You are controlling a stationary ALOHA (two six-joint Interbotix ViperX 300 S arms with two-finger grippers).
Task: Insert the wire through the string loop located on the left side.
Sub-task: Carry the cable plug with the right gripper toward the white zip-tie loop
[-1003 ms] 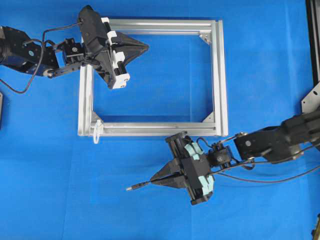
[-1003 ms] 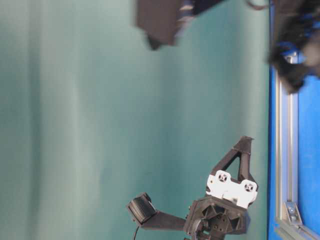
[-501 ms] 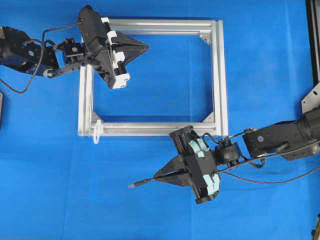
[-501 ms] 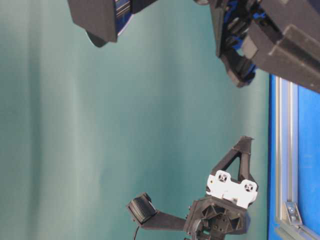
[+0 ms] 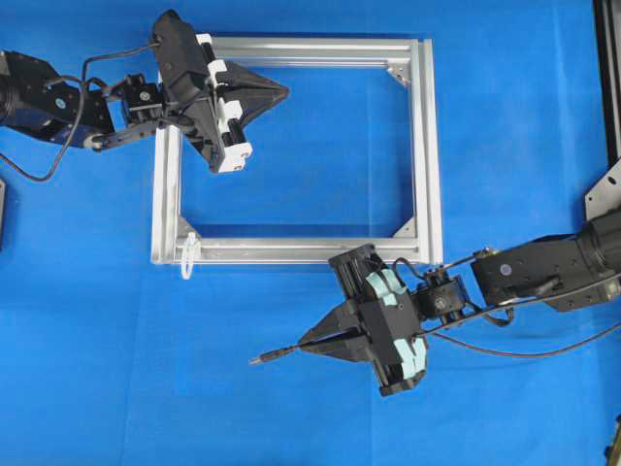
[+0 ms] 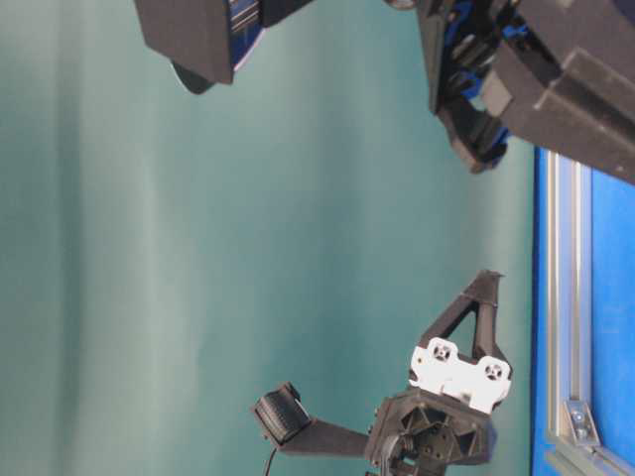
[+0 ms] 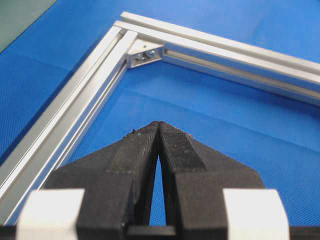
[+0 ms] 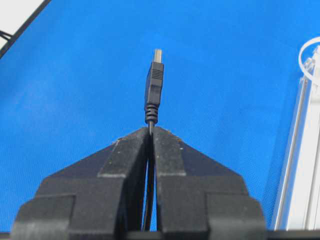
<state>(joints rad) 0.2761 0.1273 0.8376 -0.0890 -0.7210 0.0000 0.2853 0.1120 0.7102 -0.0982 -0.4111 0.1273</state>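
Note:
The wire (image 5: 275, 356) is a thin black cable with a grey plug tip (image 8: 158, 53) pointing left, away from my right gripper (image 5: 303, 347), which is shut on it just behind the plug (image 8: 154, 85). The rest of the wire (image 5: 524, 351) trails off to the right. The string loop (image 5: 187, 255) is a small white loop at the front left corner of the silver frame (image 5: 424, 146); it appears at the right wrist view's edge as the string loop (image 8: 310, 55). My left gripper (image 5: 284, 93) is shut and holds nothing, hovering over the frame's back left part, its fingertips (image 7: 158, 125) meeting.
The rectangular aluminium frame (image 7: 90, 85) lies on the blue table cover (image 5: 97, 369). Small pale and dark parts show along the right edge. The right arm (image 5: 543, 277) stretches in from the right, in front of the frame.
From one second ago to half a second ago, the right gripper shifted slightly right and turned a little with the wire; nothing has moved since. The left arm stayed still.

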